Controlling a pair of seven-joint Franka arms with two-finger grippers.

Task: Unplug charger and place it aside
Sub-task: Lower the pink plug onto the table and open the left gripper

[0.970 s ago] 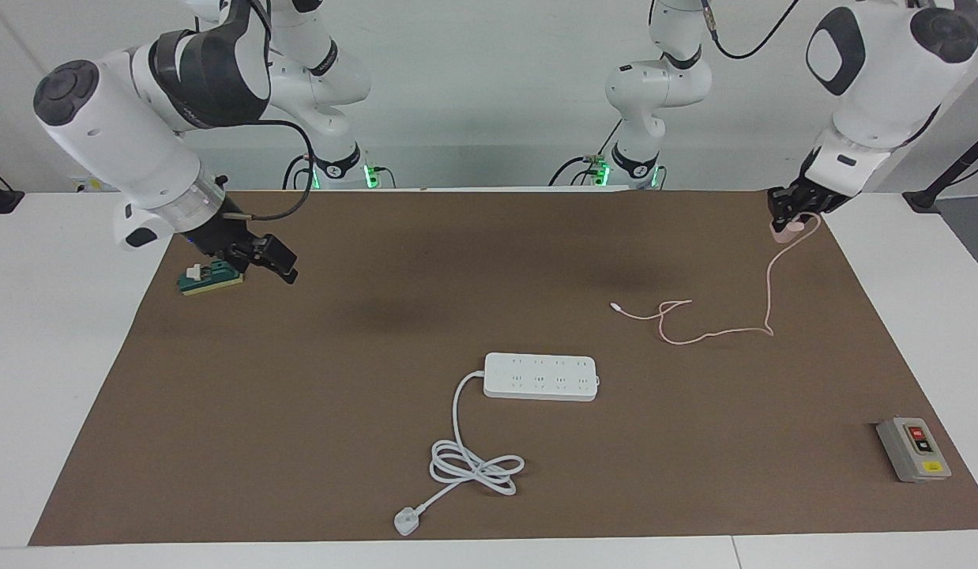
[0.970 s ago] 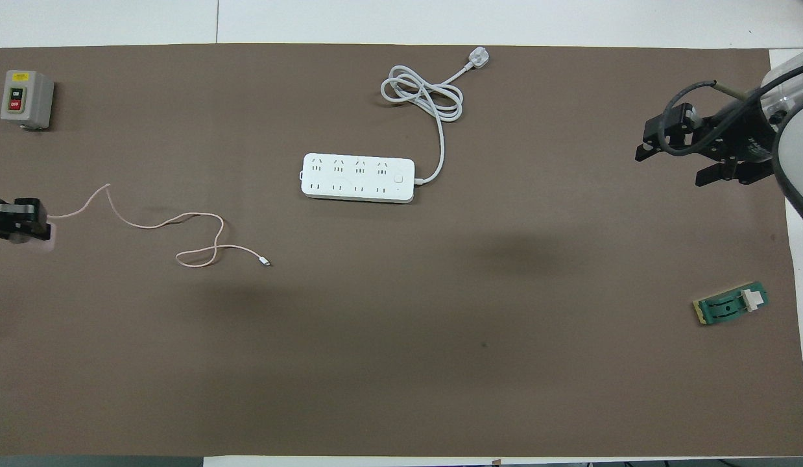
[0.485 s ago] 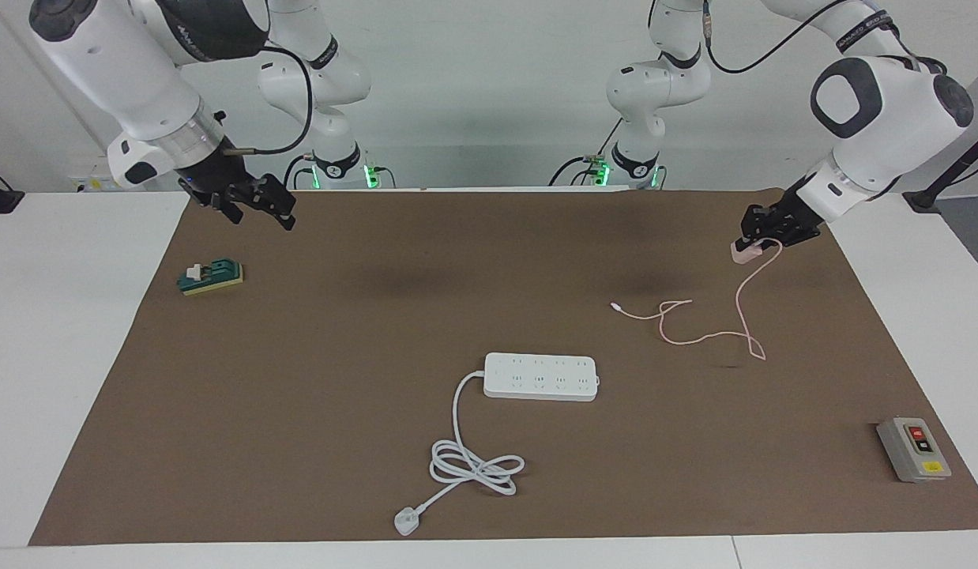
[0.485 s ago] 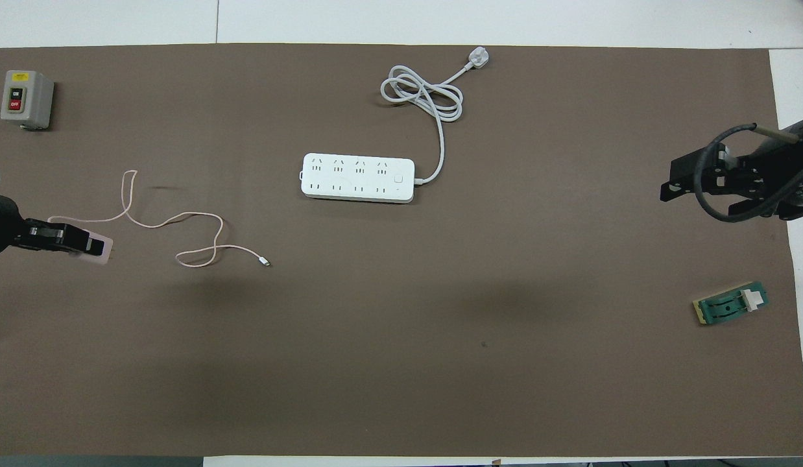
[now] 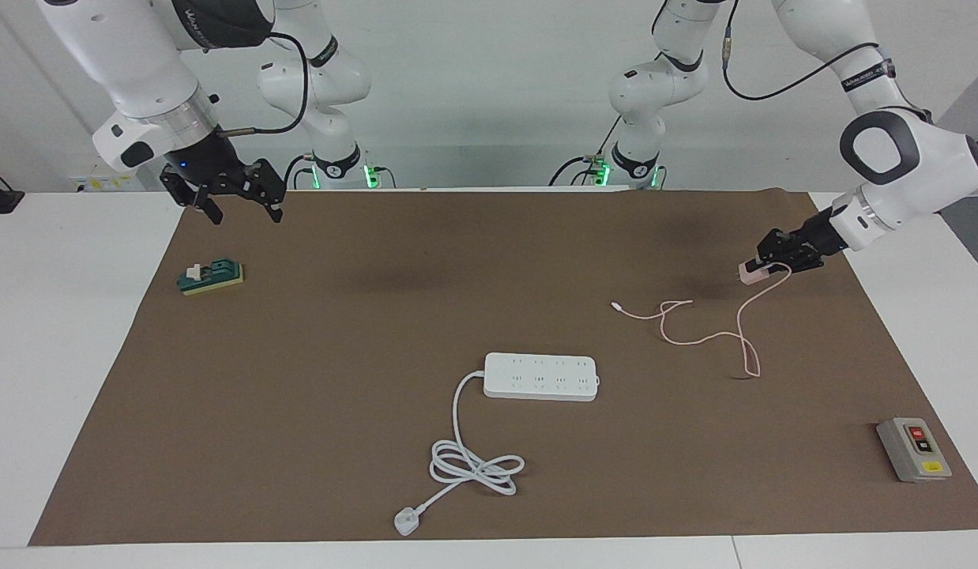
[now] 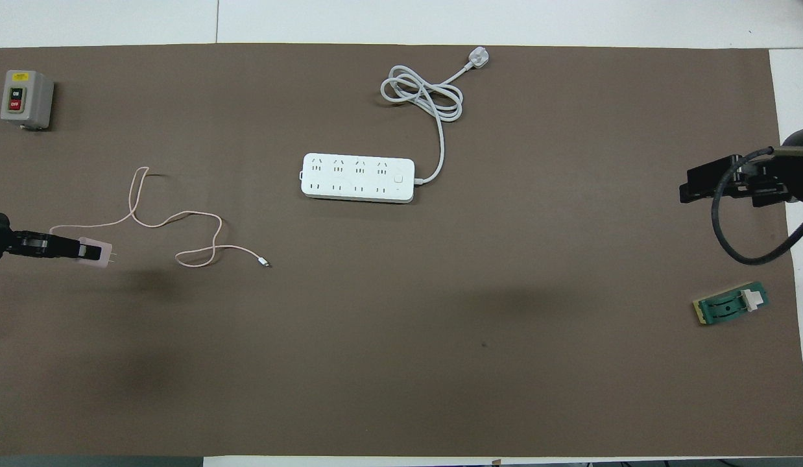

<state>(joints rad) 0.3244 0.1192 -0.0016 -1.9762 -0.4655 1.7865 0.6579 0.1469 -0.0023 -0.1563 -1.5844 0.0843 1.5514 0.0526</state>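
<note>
Left gripper (image 6: 83, 250), low over the mat (image 6: 401, 363) at the left arm's end, has its fingers pinched on the pale pink charger (image 6: 95, 253), prongs pointing toward the table's middle. From the overhead view that sits at about nine o'clock on the mat. Its thin pink cable (image 6: 174, 227) trails away in loops on the mat, the free tip at about three o'clock of the charger. At ten o'clock stands the grey switch box (image 6: 25, 98). The white power strip (image 6: 358, 178) lies near the middle, nothing plugged into it, its cord (image 6: 424, 97) coiled toward twelve o'clock. At four o'clock lies a small green part (image 6: 731, 305). Right gripper (image 6: 726, 185) hangs at three o'clock, fingers spread apart and holding nothing.
</note>
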